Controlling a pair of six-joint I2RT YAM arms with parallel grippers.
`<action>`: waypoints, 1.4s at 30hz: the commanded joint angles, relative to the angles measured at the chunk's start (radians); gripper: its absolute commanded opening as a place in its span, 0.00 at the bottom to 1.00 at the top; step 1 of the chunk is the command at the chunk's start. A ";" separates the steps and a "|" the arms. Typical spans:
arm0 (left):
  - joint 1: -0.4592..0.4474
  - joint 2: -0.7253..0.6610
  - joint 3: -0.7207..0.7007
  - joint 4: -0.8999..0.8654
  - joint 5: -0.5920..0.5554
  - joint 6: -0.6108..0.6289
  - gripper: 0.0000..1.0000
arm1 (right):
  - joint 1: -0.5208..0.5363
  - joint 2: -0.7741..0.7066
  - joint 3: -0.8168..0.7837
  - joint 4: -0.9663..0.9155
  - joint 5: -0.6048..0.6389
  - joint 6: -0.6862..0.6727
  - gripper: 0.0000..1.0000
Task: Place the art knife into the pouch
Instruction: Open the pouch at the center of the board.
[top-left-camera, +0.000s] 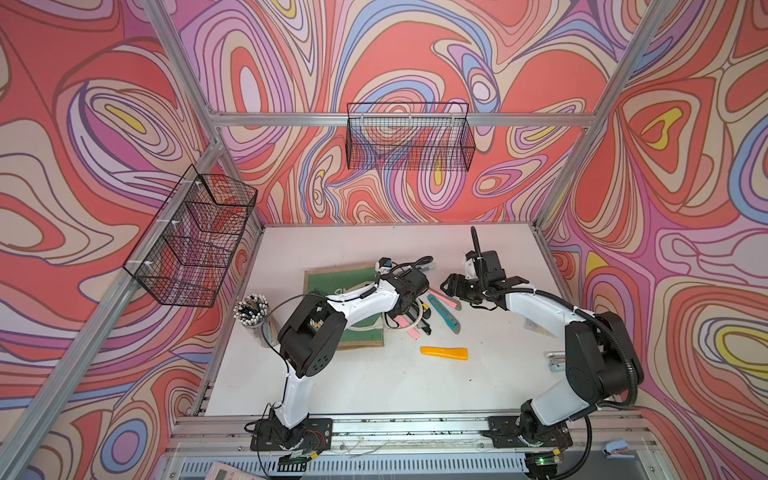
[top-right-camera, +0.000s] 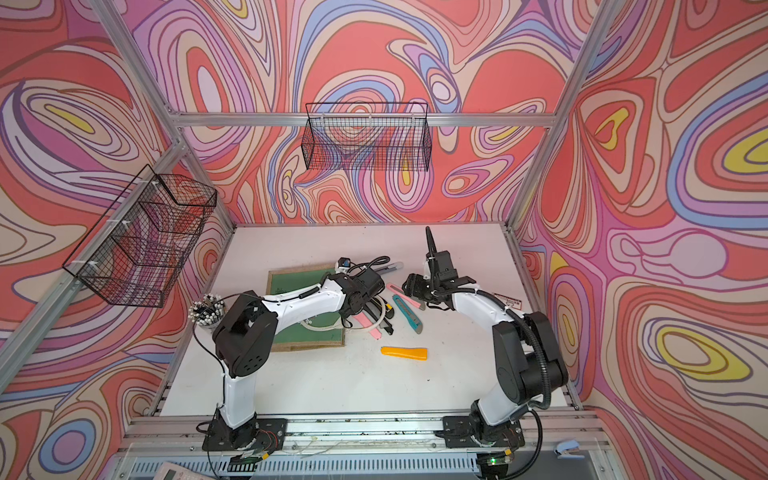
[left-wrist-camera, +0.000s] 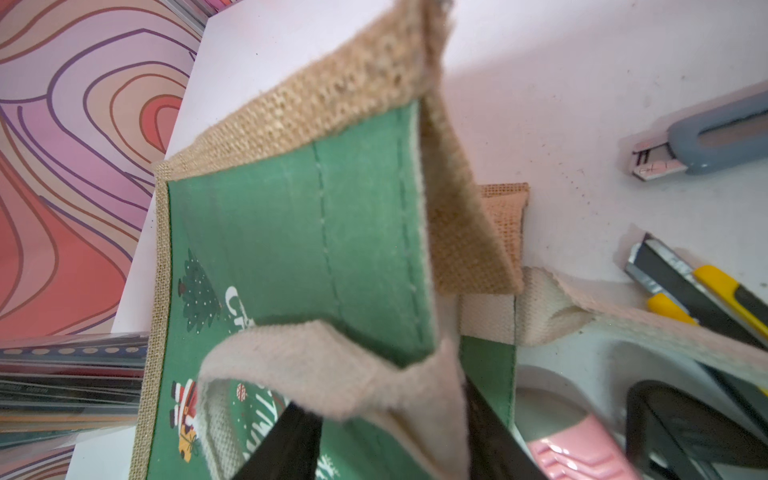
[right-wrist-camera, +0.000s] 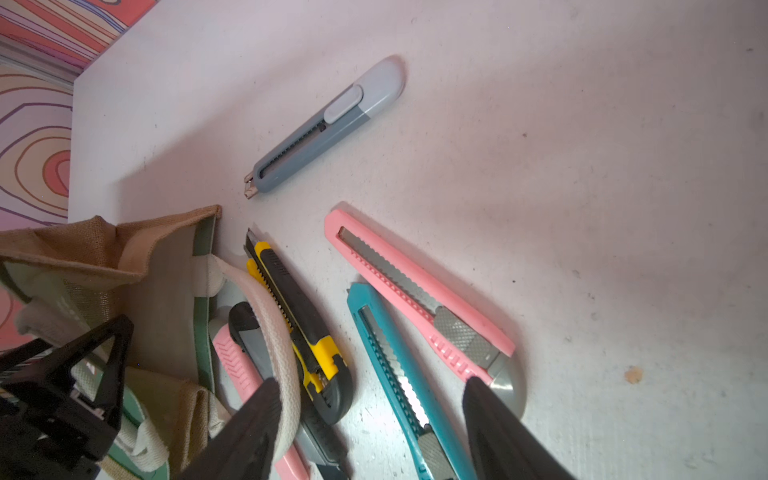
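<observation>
Left gripper (left-wrist-camera: 386, 403) straddled the green-fronted tan jute pouch (left-wrist-camera: 291, 232), grip unclear; right gripper (right-wrist-camera: 374, 432) gaped over a teal plastic art knife (right-wrist-camera: 386, 357).

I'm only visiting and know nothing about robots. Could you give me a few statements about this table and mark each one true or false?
1. The orange knife touches no other knife. True.
2. The right gripper is holding a knife. False: it is open and holds nothing.
3. The pouch stands upright. False: it lies on the table.
4. A cup of pencils stands on the table. True.
</observation>
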 joint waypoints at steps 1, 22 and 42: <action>0.007 0.011 -0.009 0.017 0.035 0.029 0.38 | 0.005 -0.025 -0.003 0.029 -0.069 0.007 0.71; 0.041 -0.230 0.067 -0.042 0.261 0.256 0.00 | 0.144 0.049 -0.043 0.359 -0.243 0.230 0.69; 0.140 -0.350 0.176 -0.120 0.489 0.304 0.00 | 0.303 0.165 0.102 0.316 0.007 0.179 0.35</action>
